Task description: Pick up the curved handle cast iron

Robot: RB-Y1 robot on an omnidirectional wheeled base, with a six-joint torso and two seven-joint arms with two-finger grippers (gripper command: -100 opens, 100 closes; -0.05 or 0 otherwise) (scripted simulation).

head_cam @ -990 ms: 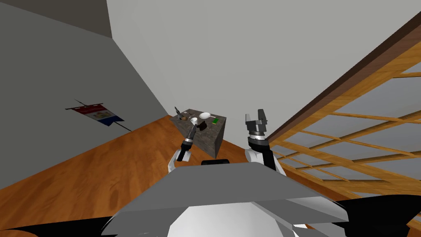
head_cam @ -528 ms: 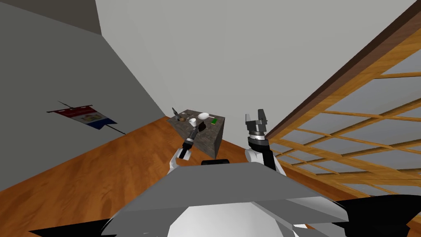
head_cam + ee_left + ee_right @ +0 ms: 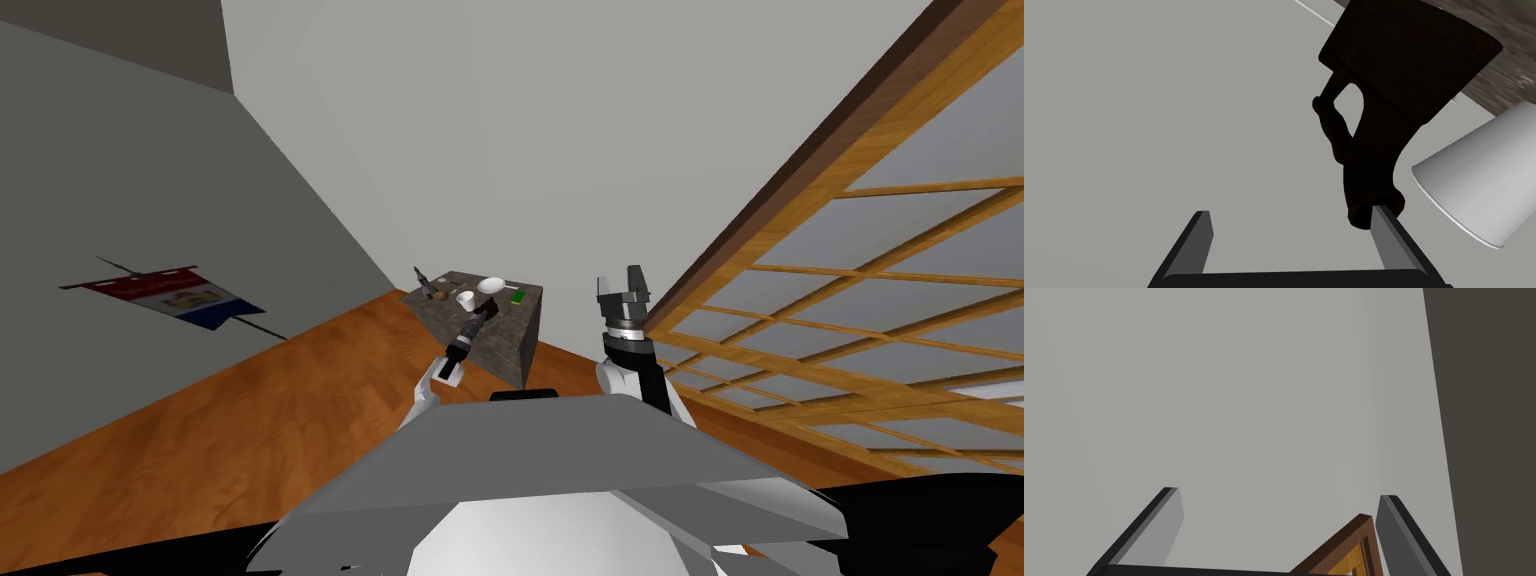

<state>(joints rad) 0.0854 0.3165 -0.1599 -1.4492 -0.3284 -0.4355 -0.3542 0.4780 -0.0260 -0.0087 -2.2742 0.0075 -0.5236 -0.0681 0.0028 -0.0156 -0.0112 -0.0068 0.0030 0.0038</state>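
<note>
The black cast iron pan [image 3: 1414, 50] with its curved looped handle [image 3: 1369, 165] lies on a dark stone-like table [image 3: 510, 335]. In the left wrist view the handle's end sits beyond the tip of one of my fingers [image 3: 1391, 240], not between the two. My left gripper [image 3: 1290, 210] is open, and the space between its fingers is bare. In the head view the left gripper [image 3: 478, 320] reaches over the table's near edge to the pan [image 3: 490, 309]. My right gripper [image 3: 622, 285] is raised beside the table, open [image 3: 1279, 493].
A white cup [image 3: 1479, 175] stands right next to the pan's handle. On the table also lie a white bowl [image 3: 490, 285], a green item [image 3: 517, 296] and small dark things at the far left corner. A wooden lattice window [image 3: 850, 300] runs along the right, a wood floor [image 3: 250, 420] below.
The whole head view has shifted and rolled, so I have turned a little. The left arm stays stretched to the pan; the right arm has not moved.
</note>
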